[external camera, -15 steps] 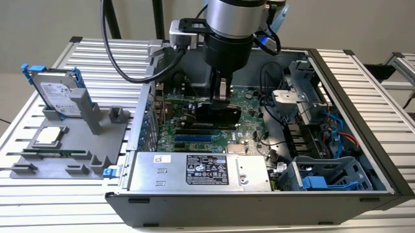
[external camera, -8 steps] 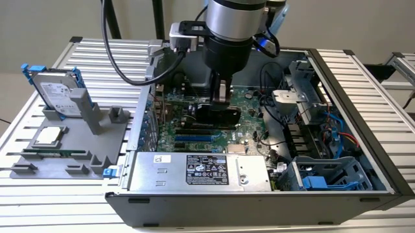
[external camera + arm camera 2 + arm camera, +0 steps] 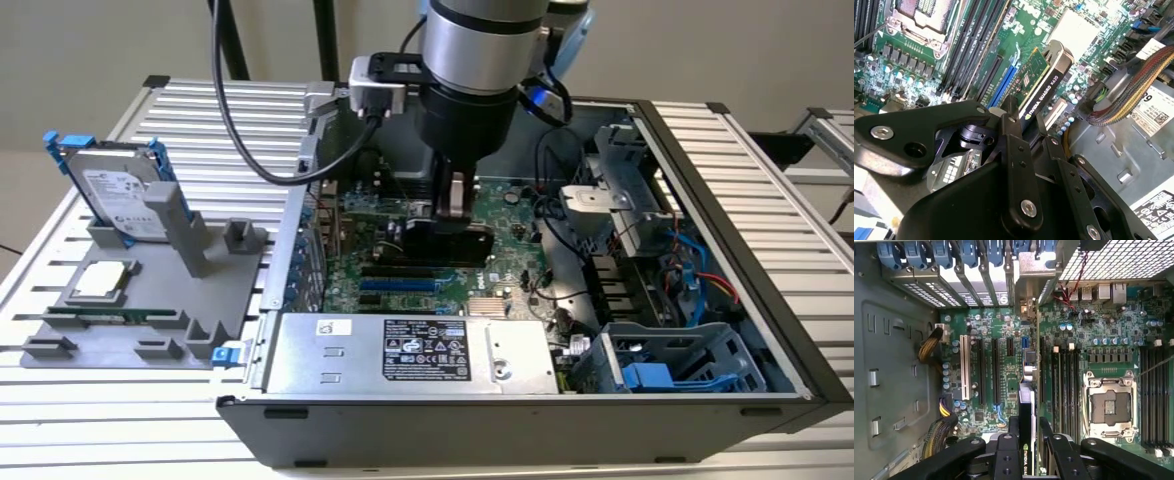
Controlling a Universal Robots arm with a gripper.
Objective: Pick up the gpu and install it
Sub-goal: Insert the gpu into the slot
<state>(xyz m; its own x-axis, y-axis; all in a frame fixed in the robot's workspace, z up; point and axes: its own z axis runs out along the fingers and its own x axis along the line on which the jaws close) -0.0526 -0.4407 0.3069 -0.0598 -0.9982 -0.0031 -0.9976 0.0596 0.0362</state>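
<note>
Over motherboard, gpu between fingers

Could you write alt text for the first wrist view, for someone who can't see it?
The robot's black end effector grips the gpu edge-on, directly above the green motherboard inside an open computer case. Long black expansion slots and one white slot lie beside the card, and an empty processor socket sits farther off.

lab | open computer case | slatted aluminium bench
</note>
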